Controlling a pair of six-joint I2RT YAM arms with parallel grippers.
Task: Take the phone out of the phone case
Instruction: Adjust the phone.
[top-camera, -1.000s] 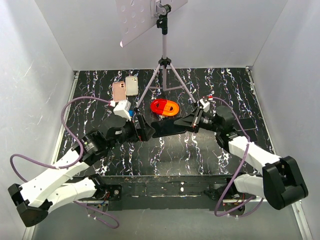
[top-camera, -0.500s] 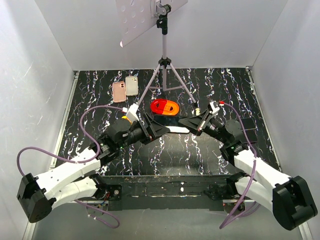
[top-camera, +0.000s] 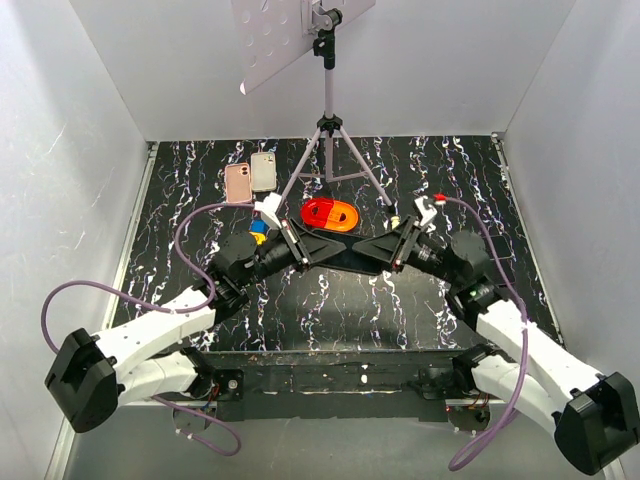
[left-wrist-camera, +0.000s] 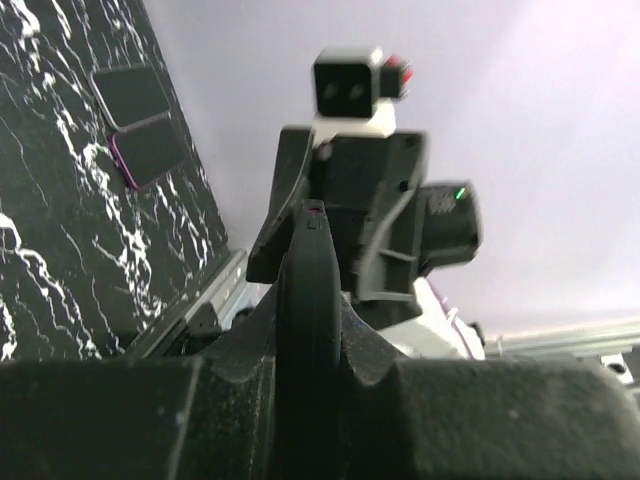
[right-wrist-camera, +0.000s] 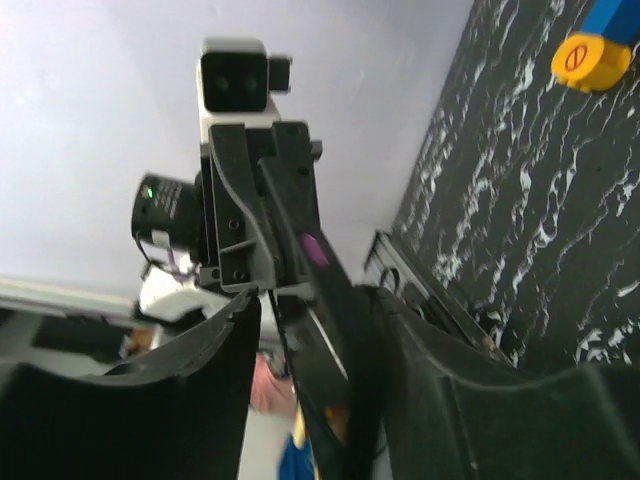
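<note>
A black phone in its phone case (top-camera: 340, 248) hangs above the table's middle, spanning my two grippers. My left gripper (top-camera: 303, 247) is shut on its left end. In the left wrist view the case (left-wrist-camera: 308, 270) stands edge-on, pinched tight between the two pads. My right gripper (top-camera: 383, 250) is at the right end. In the right wrist view its jaws stand apart: the phone (right-wrist-camera: 335, 300) leans on the right finger, and a gap shows beside the left finger (right-wrist-camera: 215, 350). A thin black lip seems to stand off the phone's body there.
A pink phone case (top-camera: 239, 182) and a pale one (top-camera: 264, 171) lie at the back left. A red-orange object (top-camera: 329, 214) sits at the foot of a tripod (top-camera: 328, 140). A blue and yellow item (top-camera: 259, 232) lies by the left wrist.
My left gripper has closed on the phone's left end. My right gripper's jaws have loosened from their grip. My left arm has shifted toward the middle.
</note>
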